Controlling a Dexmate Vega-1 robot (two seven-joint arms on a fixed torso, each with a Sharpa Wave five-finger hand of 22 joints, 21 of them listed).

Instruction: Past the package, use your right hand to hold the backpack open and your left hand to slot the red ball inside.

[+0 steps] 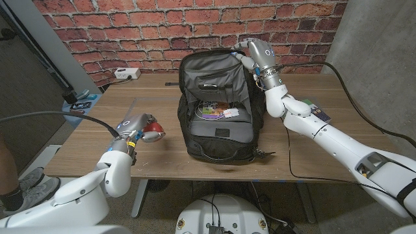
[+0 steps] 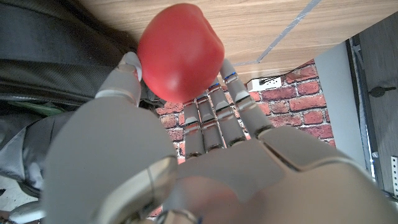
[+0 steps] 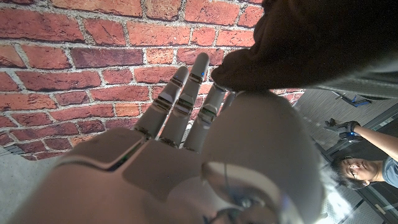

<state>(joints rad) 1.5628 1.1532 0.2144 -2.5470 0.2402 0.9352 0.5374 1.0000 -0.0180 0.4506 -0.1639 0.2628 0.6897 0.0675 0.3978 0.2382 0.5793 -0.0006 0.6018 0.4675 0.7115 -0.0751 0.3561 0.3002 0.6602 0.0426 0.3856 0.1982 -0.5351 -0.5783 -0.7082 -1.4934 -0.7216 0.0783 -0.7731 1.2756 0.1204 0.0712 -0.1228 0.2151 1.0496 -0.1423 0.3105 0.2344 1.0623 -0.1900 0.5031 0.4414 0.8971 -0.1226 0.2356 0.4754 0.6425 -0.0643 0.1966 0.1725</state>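
my left hand (image 1: 138, 129) grips the red ball (image 1: 154, 132), held just above the worktop (image 1: 162, 97) on its left side, well apart from the backpack (image 1: 218, 107). in the left wrist view the ball (image 2: 180, 51) sits between the thumb on one side and the fingers (image 2: 211, 121) on the other, with the wood of the worktop beyond it. the left arm comes in low from the bottom corner, forearm angled up toward the middle of the worktop.

my right arm stretches long across the right side of the worktop, wrist raised, and my right hand (image 1: 250, 55) sits at the top right edge of the backpack's raised flap. in the right wrist view the hand (image 3: 205, 155) has dark fabric (image 3: 311, 43) pressed at its thumb side while the other fingers (image 3: 180, 102) point straight out toward the brick wall (image 3: 74, 62); it looks like a pinch on the flap.

the backpack stands in the middle of the worktop, main compartment gaping toward me, papers or packets visible inside. i can't make out a package for certain.

a person (image 3: 367, 165) shows at the edge of the right wrist view.
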